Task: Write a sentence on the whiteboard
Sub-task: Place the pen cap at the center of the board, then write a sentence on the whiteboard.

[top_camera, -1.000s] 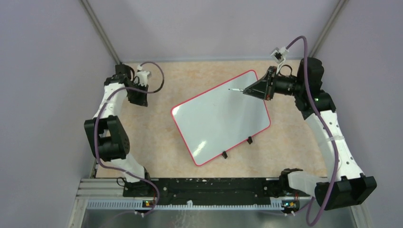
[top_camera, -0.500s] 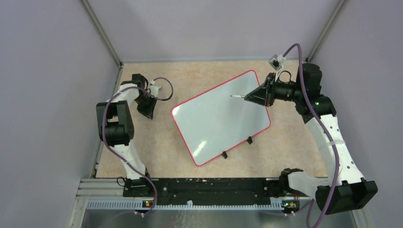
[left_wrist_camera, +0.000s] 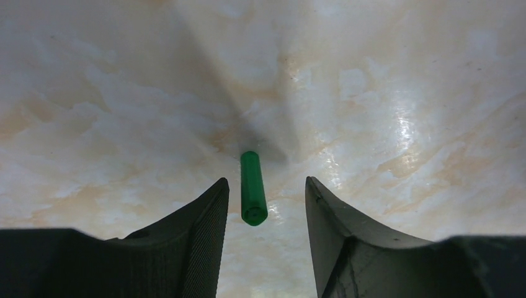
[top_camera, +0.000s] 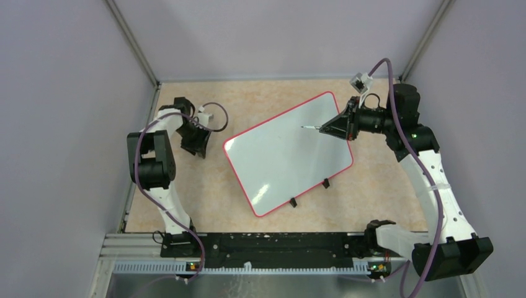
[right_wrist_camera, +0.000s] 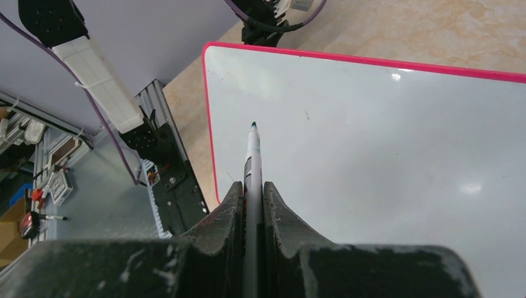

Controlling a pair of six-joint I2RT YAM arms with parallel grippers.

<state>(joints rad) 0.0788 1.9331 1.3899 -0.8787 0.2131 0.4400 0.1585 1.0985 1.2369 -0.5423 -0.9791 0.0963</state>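
board: whiteboard [top_camera: 279, 167], red-pink rim, lies flat mid-surface, skewed to the arms, two black clips [top_camera: 293, 202] on its near edge
surface: marbled beige surface [top_camera: 248, 99], board not touching either arm
sentence: none visible, board reads blank; one tiny dark speck in the right wrist view, can't tell what it is
right jaws: right gripper [top_camera: 325, 128] closed tight on the marker [right_wrist_camera: 253, 155], which is pinched between both fingers with a long bare length sticking out ahead
marker tip: over the far-right part of the board, inside the rim; well above the gloss, not touching it
left jaws: left gripper [top_camera: 200, 148] low over the surface just left of the board, jaws about halfway apart, holding nothing
cap: green cap [left_wrist_camera: 252, 186] lies on the surface in the gap between the left fingers, clear of both
step (judged): cap off and parked, pen poised, first stroke not yet made
risk 1: board is loose and nothing pins it; pen pressure or drag could slide or spin it, so the lines would wander
risk 2: long overhang past the grip; side load could twist or slip the marker in the jaws
risk 3: shallow pen angle, so faint or skipped strokes
risk 4: start point sits close to the far rim; lettering could run out of room
risk 5: round cap may roll if the left fingers clip it on leaving
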